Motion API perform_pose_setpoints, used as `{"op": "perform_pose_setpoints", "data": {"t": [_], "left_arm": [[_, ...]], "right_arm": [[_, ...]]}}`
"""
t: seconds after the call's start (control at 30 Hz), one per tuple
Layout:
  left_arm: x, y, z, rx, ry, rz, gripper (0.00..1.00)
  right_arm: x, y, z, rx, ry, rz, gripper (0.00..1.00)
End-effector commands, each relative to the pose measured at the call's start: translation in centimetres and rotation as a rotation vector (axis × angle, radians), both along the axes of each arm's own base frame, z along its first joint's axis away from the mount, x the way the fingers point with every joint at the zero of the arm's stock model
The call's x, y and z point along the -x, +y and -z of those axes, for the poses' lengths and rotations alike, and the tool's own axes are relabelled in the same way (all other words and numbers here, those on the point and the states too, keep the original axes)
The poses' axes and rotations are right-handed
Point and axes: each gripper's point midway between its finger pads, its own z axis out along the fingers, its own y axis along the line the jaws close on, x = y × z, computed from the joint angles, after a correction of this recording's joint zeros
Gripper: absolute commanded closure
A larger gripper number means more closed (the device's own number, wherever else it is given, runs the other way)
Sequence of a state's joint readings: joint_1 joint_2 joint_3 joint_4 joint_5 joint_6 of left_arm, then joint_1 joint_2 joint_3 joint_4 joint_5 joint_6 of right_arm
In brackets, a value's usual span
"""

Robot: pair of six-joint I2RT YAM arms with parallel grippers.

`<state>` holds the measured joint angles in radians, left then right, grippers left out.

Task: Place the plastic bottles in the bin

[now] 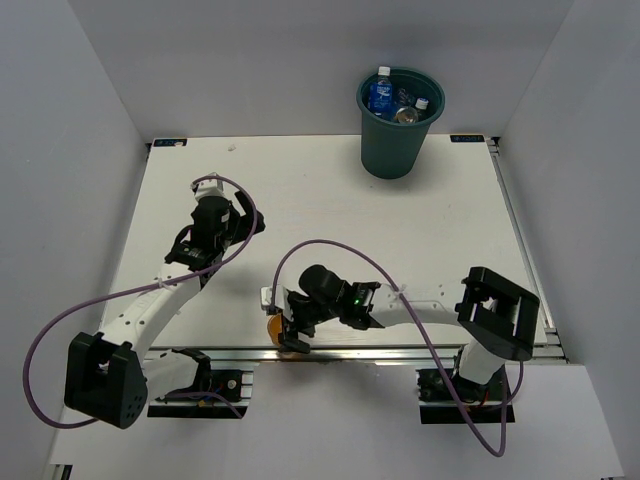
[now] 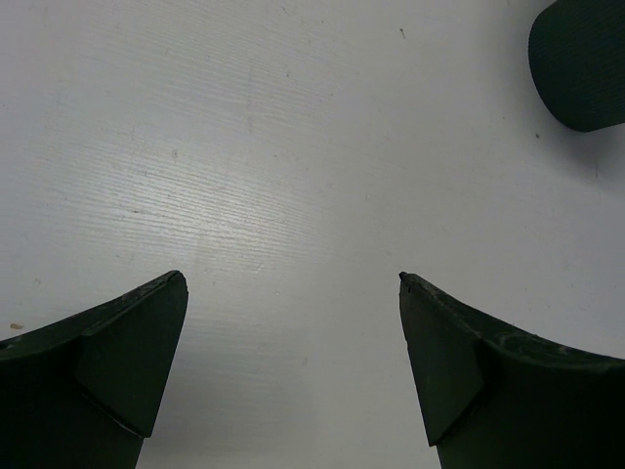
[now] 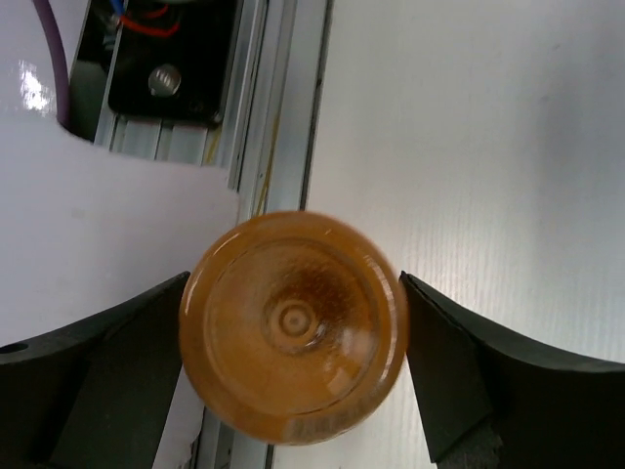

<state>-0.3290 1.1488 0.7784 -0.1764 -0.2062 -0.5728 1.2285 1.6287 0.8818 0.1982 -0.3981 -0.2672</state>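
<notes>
An orange bottle (image 3: pixel 293 327) lies at the table's near edge, its round base facing the right wrist camera; from above it shows as an orange spot (image 1: pixel 273 328). My right gripper (image 3: pixel 294 277) is open, and its fingers flank the bottle closely on both sides. The dark teal bin (image 1: pixel 398 145) stands at the far edge, right of centre. It holds a blue-labelled bottle (image 1: pixel 380 95) and other clear bottles (image 1: pixel 412 110). My left gripper (image 2: pixel 293 283) is open over bare table, with nothing between its fingers; from above it hovers at the left (image 1: pixel 188 252).
The aluminium rail (image 3: pixel 283 107) of the table's near edge runs just beside the orange bottle, with the left arm's mount (image 3: pixel 166 68) beyond it. White walls enclose the table on three sides. A dark rounded shape (image 2: pixel 581 63) fills the left wrist view's top-right corner.
</notes>
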Motion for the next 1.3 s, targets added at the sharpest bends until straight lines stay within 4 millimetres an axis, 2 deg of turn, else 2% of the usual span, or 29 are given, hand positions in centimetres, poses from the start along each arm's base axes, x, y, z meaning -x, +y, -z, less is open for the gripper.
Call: {"op": "perform_pose_setpoints", "data": {"t": [0.0, 0.1, 0.13, 0.17, 0.2, 0.27, 0.33, 0.47, 0.5, 0.57, 0.6, 0.63, 0.67, 0.7, 0.73, 0.77, 0.8, 0.83, 0.87, 0.9, 0.93, 0.97, 1.03, 1.07, 1.13, 1.17, 1.23, 1.27], "left_arm": [[-0.2, 0.7, -0.4, -0.014, -0.008, -0.031, 0.02], [-0.2, 0.9, -0.3, -0.017, -0.006, -0.044, 0.02], [-0.2, 0.9, -0.4, -0.015, -0.005, -0.043, 0.02], [-0.2, 0.8, -0.6, -0.013, -0.008, -0.04, 0.02], [-0.1, 0.8, -0.6, -0.01, -0.01, -0.038, 0.02], [-0.1, 0.9, -0.9, -0.01, -0.022, -0.041, 0.02], [0.0, 1.0, -0.8, -0.013, -0.025, -0.046, 0.02], [-0.2, 1.4, -0.9, -0.024, -0.024, -0.069, 0.02], [-0.3, 1.5, -0.9, -0.027, -0.025, -0.072, 0.02], [-0.4, 1.7, -1.1, -0.028, -0.03, -0.081, 0.02], [-0.5, 1.7, -1.1, -0.029, -0.03, -0.081, 0.02], [-0.6, 1.7, -1.2, -0.029, -0.032, -0.083, 0.02], [-0.7, 1.8, -1.1, -0.029, -0.032, -0.086, 0.02], [-0.8, 2.0, -1.1, -0.033, -0.033, -0.094, 0.02], [-0.9, 2.1, -1.0, -0.034, -0.031, -0.098, 0.02], [-1.1, 2.2, -1.1, -0.033, -0.036, -0.103, 0.02], [-1.2, 2.4, -1.1, -0.036, -0.038, -0.109, 0.02], [-1.5, 2.5, -1.1, -0.037, -0.042, -0.113, 0.02], [-1.7, 2.6, -1.2, -0.04, -0.048, -0.117, 0.02], [-1.9, 2.9, -1.3, -0.045, -0.051, -0.126, 0.02], [-2.2, 3.0, -1.1, -0.048, -0.048, -0.131, 0.02], [-2.5, 3.2, -1.4, -0.051, -0.054, -0.137, 0.02], [-3.1, 3.3, -1.4, -0.054, -0.053, -0.141, 0.02], [-3.4, 3.3, -1.7, -0.053, -0.061, -0.138, 0.02], [-4.1, 3.3, -1.5, -0.052, -0.059, -0.14, 0.02], [-4.4, 3.3, -1.8, -0.05, -0.064, -0.14, 0.02], [-4.8, 3.3, -1.8, -0.051, -0.065, -0.135, 0.02], [-5.1, 3.4, -1.6, -0.053, -0.059, -0.136, 0.02]], "right_arm": [[-0.8, 2.7, -3.6, -0.182, -0.038, 0.033, 0.13], [-2.1, 2.7, -3.9, -0.208, -0.061, 0.11, 0.36], [-2.3, 2.7, -4.5, -0.225, -0.06, 0.128, 0.53], [-2.1, 2.4, -4.4, -0.234, -0.057, 0.129, 0.61], [-2.0, 2.4, -5.7, -0.282, -0.067, 0.118, 0.66], [-1.5, 2.2, -6.3, -0.302, -0.06, 0.101, 0.72], [-1.9, 1.9, -7.2, -0.303, -0.063, 0.115, 0.81], [-5.4, 0.5, -10.9, -0.361, -0.06, 0.216, 0.83], [-8.4, -0.7, -13.3, -0.407, -0.07, 0.302, 0.83], [-13.0, -2.6, -15.8, -0.449, -0.086, 0.449, 0.83], [-17.6, -5.2, -17.2, -0.472, -0.092, 0.59, 0.83], [-21.2, -7.0, -20.6, -0.531, -0.14, 0.719, 0.82], [-23.8, -8.7, -22.3, -0.554, -0.173, 0.81, 0.82], [-27.9, -11.8, -23.0, -0.544, -0.209, 0.954, 0.82], [-31.1, -14.7, -27.0, -0.602, -0.283, 1.115, 0.82], [-33.0, -16.5, -28.4, -0.628, -0.284, 1.196, 0.8], [-36.4, -19.8, -28.0, -0.617, -0.282, 1.326, 0.8], [-37.8, -21.5, -31.2, -0.687, -0.299, 1.37, 0.8], [-39.8, -24.5, -31.9, -0.706, -0.317, 1.44, 0.8], [-41.8, -25.4, -31.0, -0.7, -0.295, 1.48, 0.8], [-42.8, -26.5, -33.6, -0.751, -0.321, 1.498, 0.79], [-45.1, -28.3, -32.4, -0.725, -0.326, 1.546, 0.79], [-47.3, -29.5, -32.4, -0.705, -0.344, 1.574, 0.74], [-49.3, -30.4, -32.7, -0.707, -0.359, 1.594, 0.74], [-51.3, -30.8, -32.0, -0.682, -0.348, 1.596, 0.74], [-53.3, -31.6, -32.0, -0.688, -0.362, 1.619, 0.74], [-55.3, -32.5, -31.4, -0.674, -0.386, 1.636, 0.74], [-56.9, -32.3, -31.2, -0.677, -0.405, 1.623, 0.72]]}}
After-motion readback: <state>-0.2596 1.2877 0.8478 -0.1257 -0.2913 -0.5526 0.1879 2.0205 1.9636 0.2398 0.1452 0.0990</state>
